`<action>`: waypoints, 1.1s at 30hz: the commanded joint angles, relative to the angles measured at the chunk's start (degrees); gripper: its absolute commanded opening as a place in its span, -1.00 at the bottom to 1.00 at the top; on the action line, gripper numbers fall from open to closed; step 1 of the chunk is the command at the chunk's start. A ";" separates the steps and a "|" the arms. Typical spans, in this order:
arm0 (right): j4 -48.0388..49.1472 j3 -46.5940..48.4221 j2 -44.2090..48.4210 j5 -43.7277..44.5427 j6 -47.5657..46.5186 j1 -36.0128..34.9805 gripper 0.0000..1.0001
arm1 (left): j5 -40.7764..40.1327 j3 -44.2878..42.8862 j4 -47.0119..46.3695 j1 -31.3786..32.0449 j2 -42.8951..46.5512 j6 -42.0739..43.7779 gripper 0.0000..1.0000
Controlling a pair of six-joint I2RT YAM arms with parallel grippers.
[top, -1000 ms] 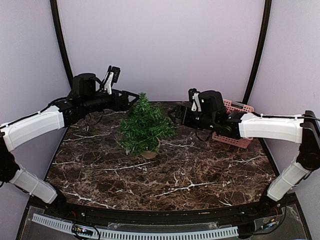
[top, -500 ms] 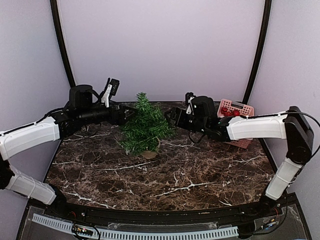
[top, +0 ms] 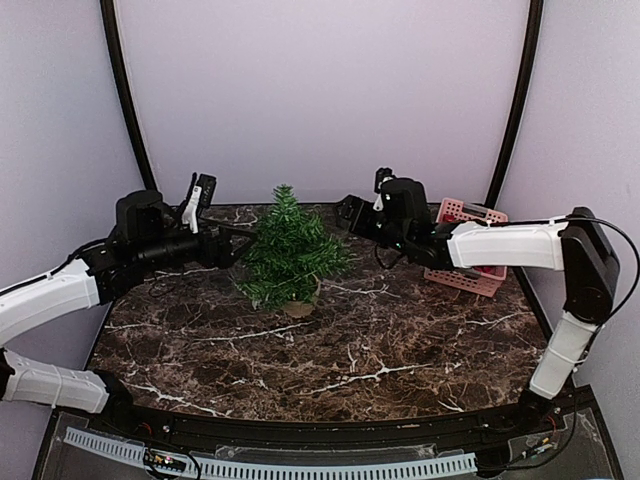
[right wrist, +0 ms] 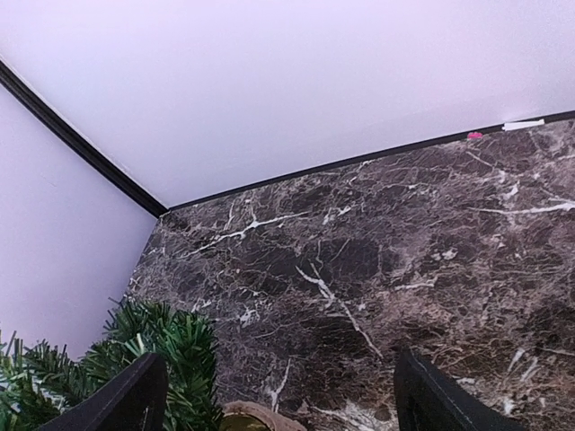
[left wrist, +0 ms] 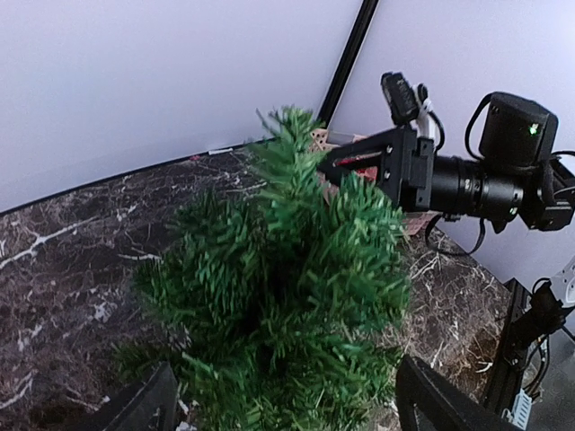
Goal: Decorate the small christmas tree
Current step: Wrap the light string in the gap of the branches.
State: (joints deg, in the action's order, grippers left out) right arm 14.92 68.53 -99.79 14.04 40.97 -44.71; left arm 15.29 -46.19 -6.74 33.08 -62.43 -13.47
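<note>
The small christmas tree (top: 290,250) stands upright at the back middle of the marble table on its round tan base (top: 298,307). My left gripper (top: 238,241) is open just left of the tree, level with its middle branches. In the left wrist view the tree (left wrist: 287,296) fills the space in front of the open left gripper (left wrist: 287,415), and nothing is held. My right gripper (top: 347,211) is open to the right of the treetop. The right wrist view shows branches (right wrist: 166,350) and the base (right wrist: 252,418) by the left side of the empty right gripper (right wrist: 280,409).
A pink basket (top: 468,212) sits at the back right, largely hidden by my right forearm (top: 500,243). The marble table (top: 330,350) ends at a lilac back wall. Black poles rise at both back corners.
My left arm has drawn back to the left, away from the tree. My right gripper has swung toward the back, nearer the treetop. Both stay open.
</note>
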 commanded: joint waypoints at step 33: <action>5.04 -28.87 33.28 6.97 -3.34 -9.17 0.39 | -7.06 32.57 -41.82 10.91 -10.79 -20.38 -0.03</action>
State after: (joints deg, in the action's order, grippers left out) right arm 17.19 40.27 -67.81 19.18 37.74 -53.41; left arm 7.62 -11.55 -42.41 43.68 -71.50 -34.24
